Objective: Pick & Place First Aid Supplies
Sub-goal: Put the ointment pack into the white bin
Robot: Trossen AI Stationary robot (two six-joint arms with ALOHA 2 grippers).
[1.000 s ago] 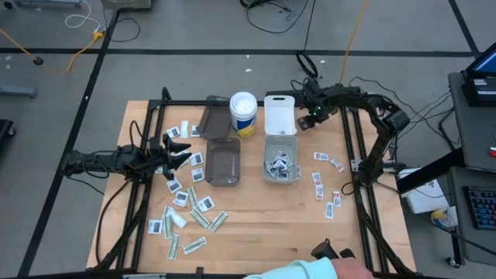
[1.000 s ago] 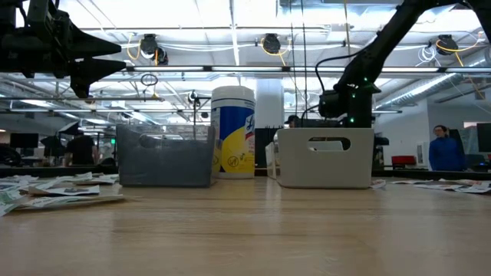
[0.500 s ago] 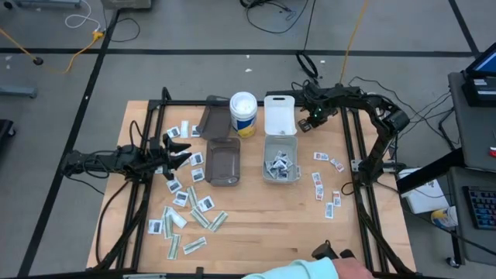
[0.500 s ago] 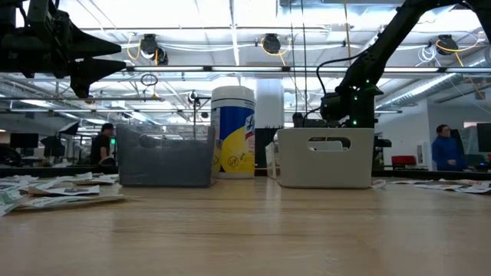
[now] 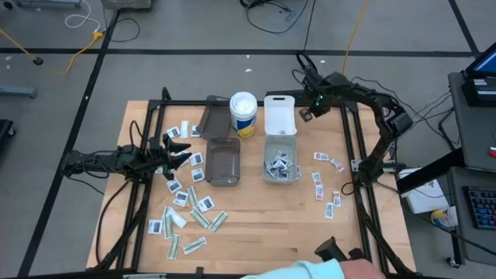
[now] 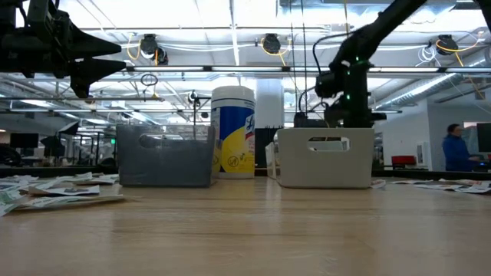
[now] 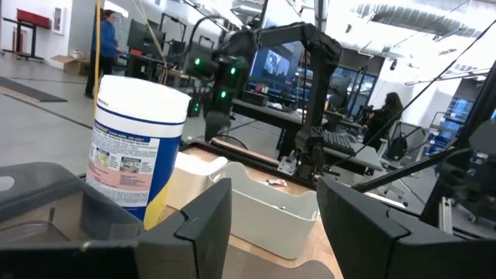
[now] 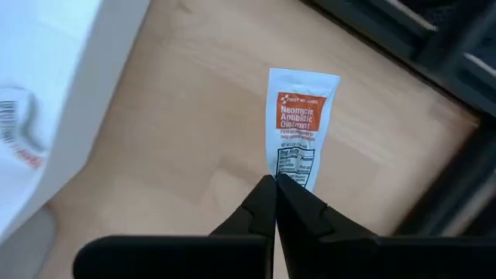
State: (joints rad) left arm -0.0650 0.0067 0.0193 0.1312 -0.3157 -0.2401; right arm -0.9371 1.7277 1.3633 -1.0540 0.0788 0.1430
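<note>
At the surface's one o'clock corner, right gripper fingers pinch ointment packet by its edge: light, limp, slippery.

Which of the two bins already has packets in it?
The pale bin right of the smoky bin: a heap of packets lies in it, while the smoky one shows none.
</note>
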